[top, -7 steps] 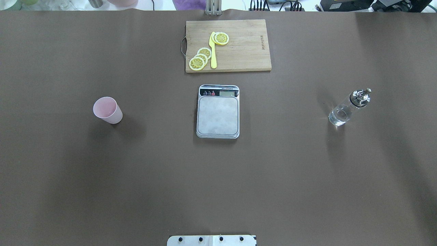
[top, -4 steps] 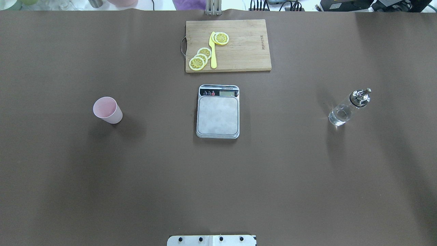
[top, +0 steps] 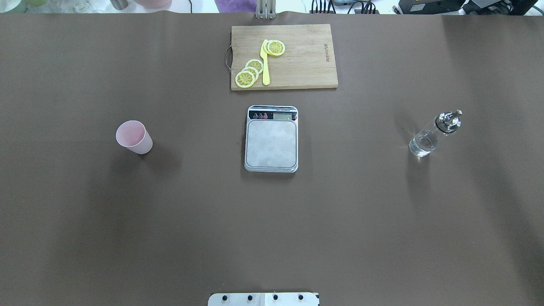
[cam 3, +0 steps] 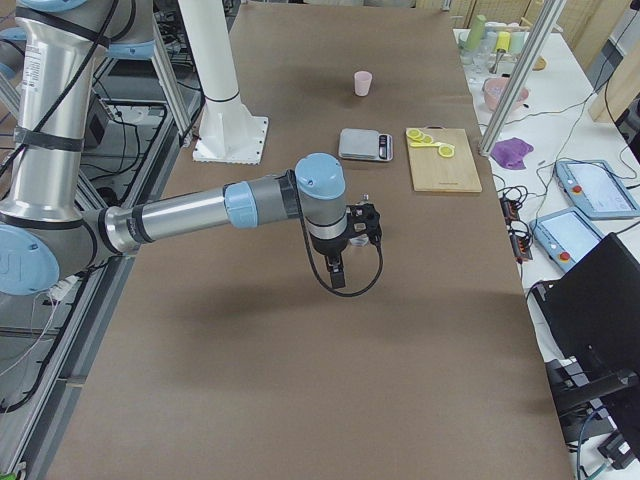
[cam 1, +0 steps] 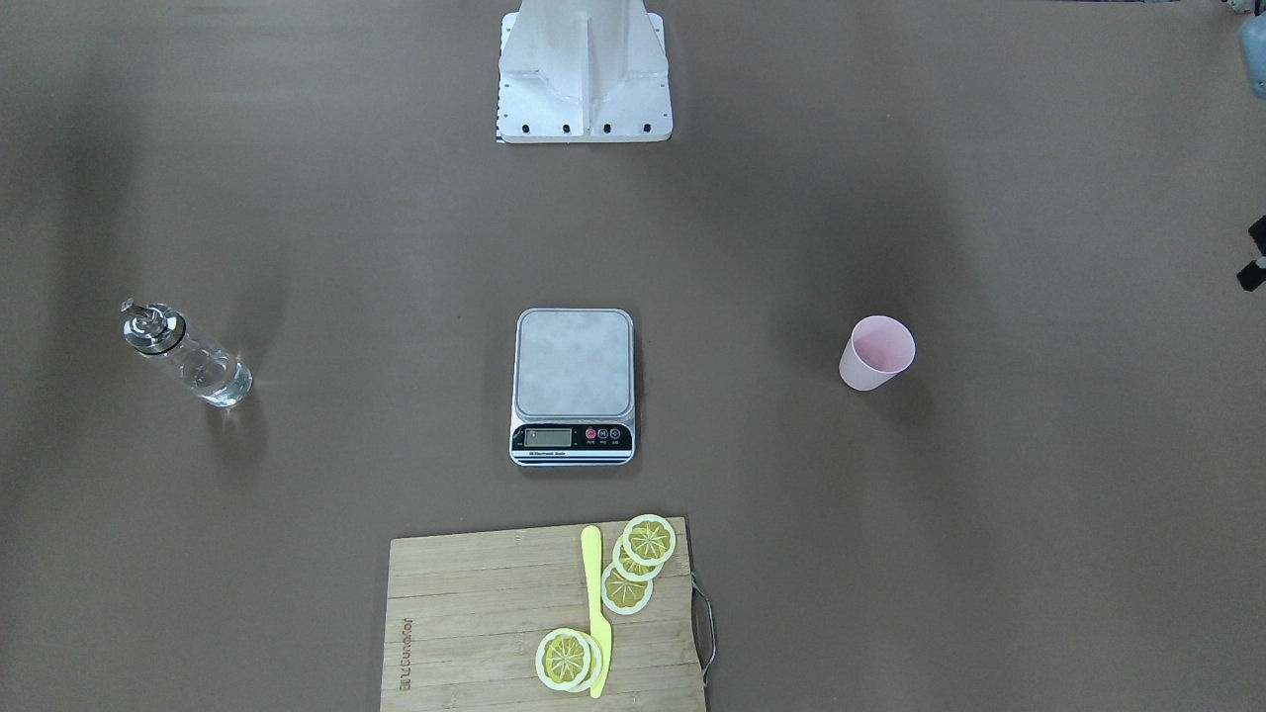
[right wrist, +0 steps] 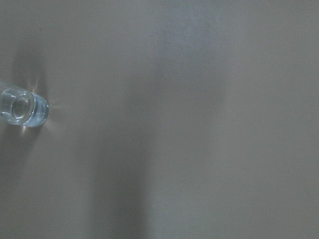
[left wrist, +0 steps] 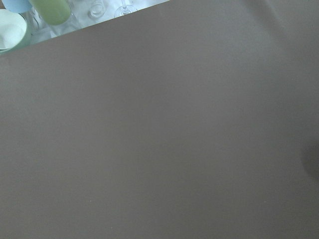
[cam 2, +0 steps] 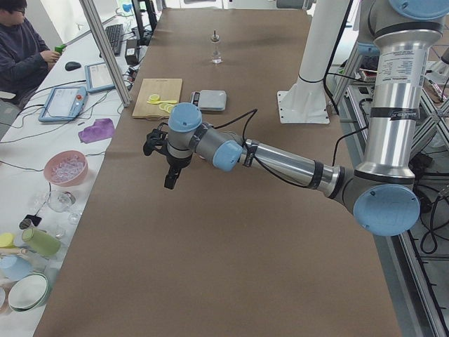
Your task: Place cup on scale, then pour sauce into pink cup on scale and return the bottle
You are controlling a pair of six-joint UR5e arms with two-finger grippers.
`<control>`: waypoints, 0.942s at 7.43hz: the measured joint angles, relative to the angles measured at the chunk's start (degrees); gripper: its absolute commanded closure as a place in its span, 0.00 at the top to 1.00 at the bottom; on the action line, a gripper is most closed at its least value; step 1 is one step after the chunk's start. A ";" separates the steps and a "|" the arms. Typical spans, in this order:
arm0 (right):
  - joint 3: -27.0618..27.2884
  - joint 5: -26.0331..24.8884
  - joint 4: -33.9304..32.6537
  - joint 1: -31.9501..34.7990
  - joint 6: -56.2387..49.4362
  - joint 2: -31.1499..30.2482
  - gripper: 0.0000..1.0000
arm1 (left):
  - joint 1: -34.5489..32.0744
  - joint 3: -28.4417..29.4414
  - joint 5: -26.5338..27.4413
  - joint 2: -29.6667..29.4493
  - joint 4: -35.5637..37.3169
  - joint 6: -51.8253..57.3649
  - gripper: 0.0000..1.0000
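Two pincers noted, each hanging above the brown counter and touching nothing. Caught the left pincer and the right pincer only in the side views, both pointing down; both stood wide open. Found the pink cup upright on the counter, farther along from the left pincer, between it and the scale, well apart from both. Spotted the glass bottle upright below the right pincer and off to one side, at the edge of that wrist's view. Made out the scale mid-counter between the two pincers, with the wooden cutting board just beyond it, lemon slices and a yellow knife lying on top.
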 measured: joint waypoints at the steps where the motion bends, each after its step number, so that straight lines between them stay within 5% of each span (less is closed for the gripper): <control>1: -0.02 0.00 3.09 -1.44 4.03 -1.04 0.98 | 4.66 0.11 0.12 0.02 -4.60 -8.86 0.98; 5: -0.28 -0.02 13.57 -5.89 12.98 -4.56 0.99 | 22.99 0.49 9.09 -2.80 -13.00 -31.32 0.94; 7: -0.40 0.01 14.04 -6.05 13.20 -4.77 0.99 | 29.91 1.95 15.34 -6.47 -13.32 -37.60 0.81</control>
